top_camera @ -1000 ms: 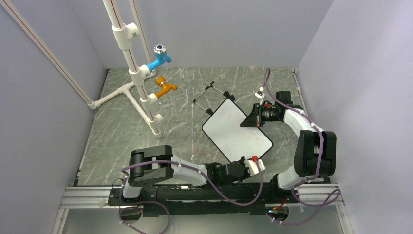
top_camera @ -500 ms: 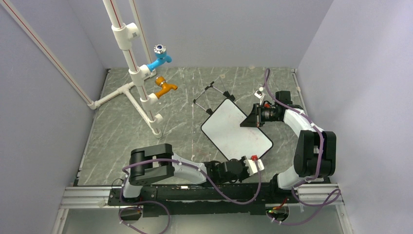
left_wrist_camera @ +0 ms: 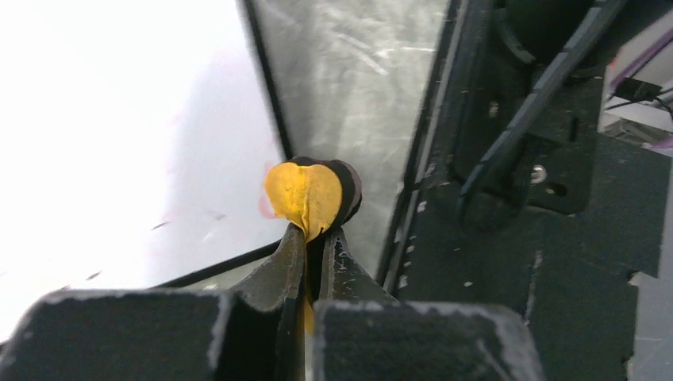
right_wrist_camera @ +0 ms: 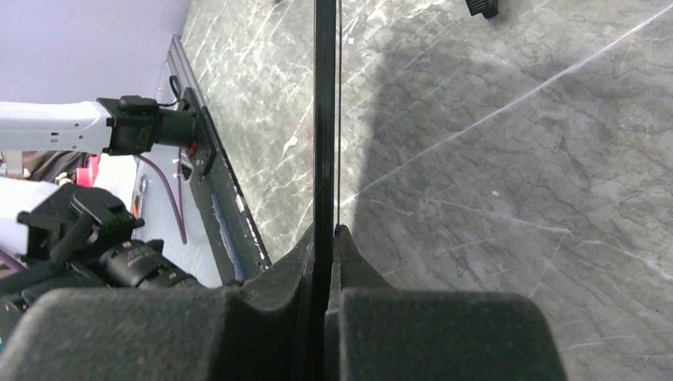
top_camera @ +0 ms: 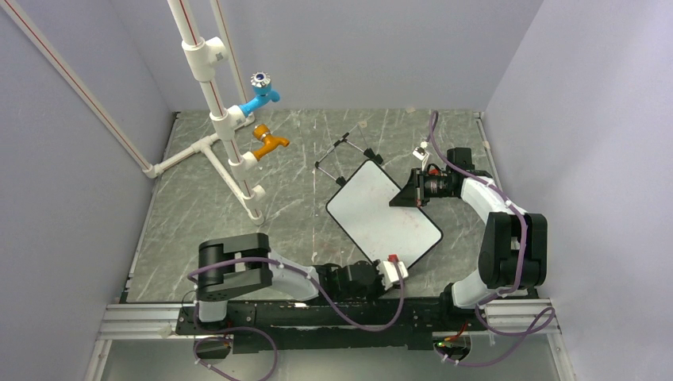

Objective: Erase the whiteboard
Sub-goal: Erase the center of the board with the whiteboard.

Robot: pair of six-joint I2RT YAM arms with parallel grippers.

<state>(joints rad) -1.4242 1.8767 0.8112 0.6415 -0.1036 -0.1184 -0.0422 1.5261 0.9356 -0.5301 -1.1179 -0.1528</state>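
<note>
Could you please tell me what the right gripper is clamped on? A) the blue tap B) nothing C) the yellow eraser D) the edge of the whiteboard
D: the right wrist view shows the right gripper shut on the thin black frame of the whiteboard; the yellow eraser is pinched in the left gripper instead.
</note>
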